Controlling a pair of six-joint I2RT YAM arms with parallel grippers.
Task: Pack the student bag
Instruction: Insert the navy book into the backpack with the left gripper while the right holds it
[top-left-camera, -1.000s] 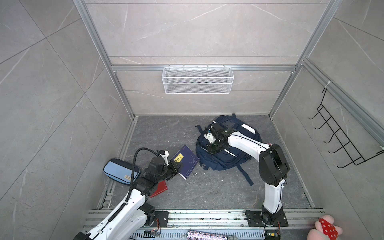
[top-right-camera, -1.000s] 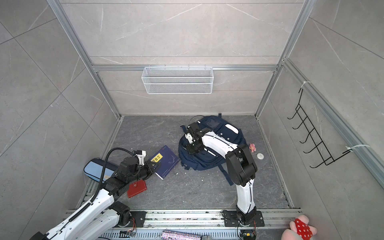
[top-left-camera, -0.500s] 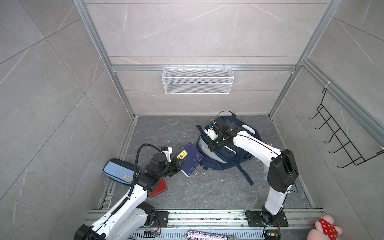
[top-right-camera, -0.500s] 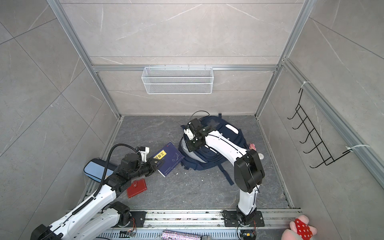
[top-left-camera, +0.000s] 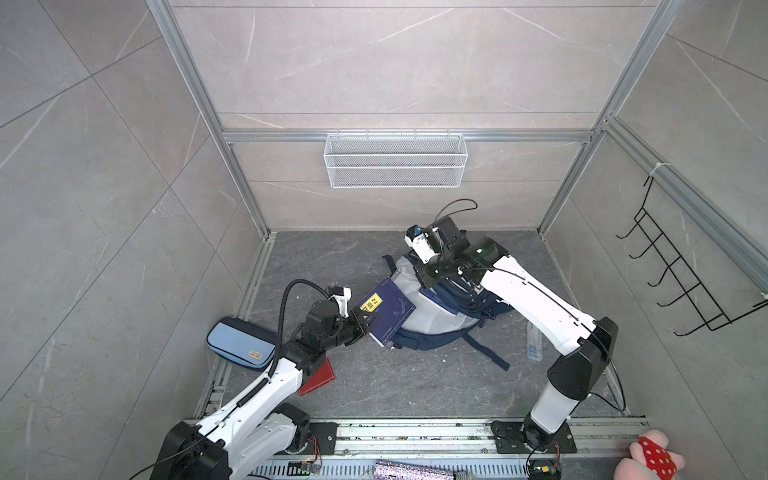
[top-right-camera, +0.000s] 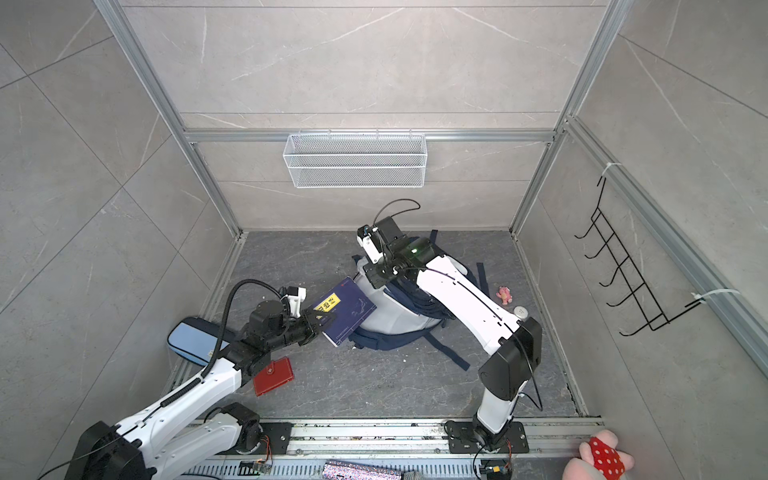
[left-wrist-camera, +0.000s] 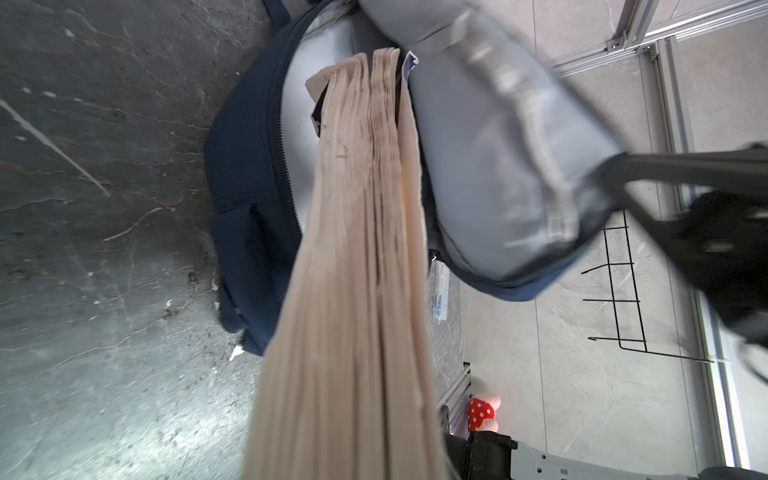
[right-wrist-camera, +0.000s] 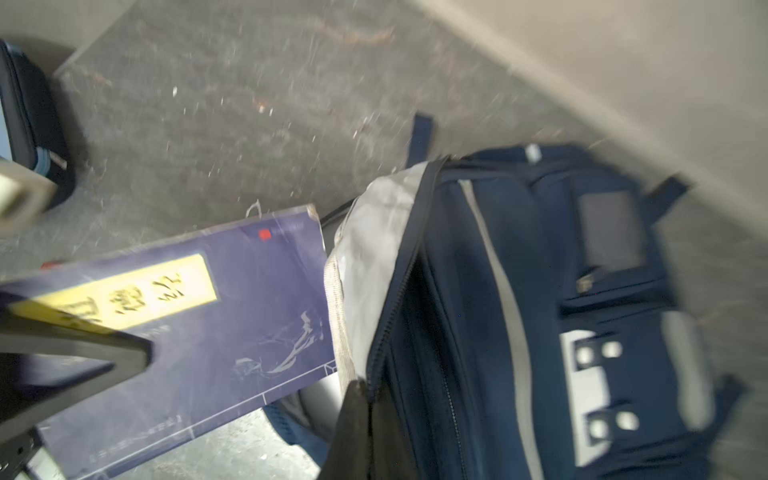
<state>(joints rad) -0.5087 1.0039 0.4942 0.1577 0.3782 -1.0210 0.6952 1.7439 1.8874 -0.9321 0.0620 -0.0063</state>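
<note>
- The student bag (top-left-camera: 430, 338) lies on the grey floor right of centre, towards the far wall. Its main zip is open and its pale lining faces left; in both top views its dark straps trail towards the near right (top-right-camera: 386, 340).
- A white wire basket (top-left-camera: 395, 160) hangs on the far wall, above the bag.
- A dark blue book (top-left-camera: 388, 309) with a yellow title label is tilted, and its far end reaches the bag's open mouth over the pale lining. The left wrist view shows its page edges (left-wrist-camera: 361, 249) pointing into the gap.
- A light-blue pencil case (top-left-camera: 239, 343) lies at the near left, beside the left wall.
- A red wallet (top-right-camera: 274, 376) lies flat just beside the left arm, near the front rail.
- The left gripper (top-left-camera: 368, 322) is clenched on the book's near left end.
- The right gripper (top-left-camera: 420, 281) is pinched on the bag's zip edge, holding the upper flap raised (right-wrist-camera: 357, 399).
</note>
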